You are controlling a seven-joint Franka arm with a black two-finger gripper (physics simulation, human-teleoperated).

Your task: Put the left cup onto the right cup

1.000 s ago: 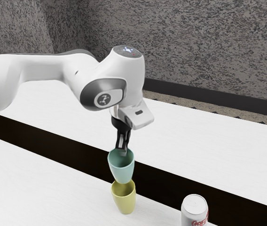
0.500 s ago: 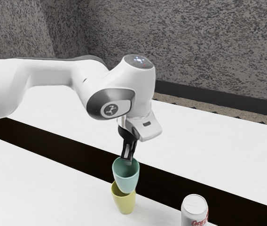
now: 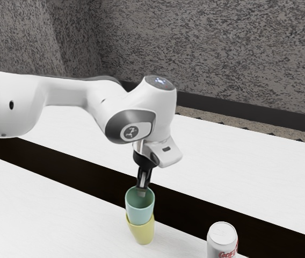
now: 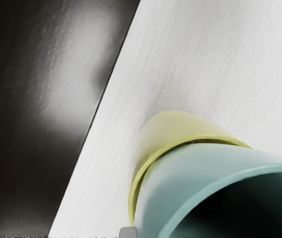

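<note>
Under the gripper (image 3: 143, 183), tight on its rim, teal cup (image 3: 139, 207) inside yellow cup (image 3: 142, 232).

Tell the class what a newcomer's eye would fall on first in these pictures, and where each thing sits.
The teal cup nested upright in the yellow cup on the white table draws the eye first, with the black jaws pinching its rim from above. Next comes the big white arm sweeping in from the exterior view's left, then the soda can standing to the cups' right in that view.
</note>
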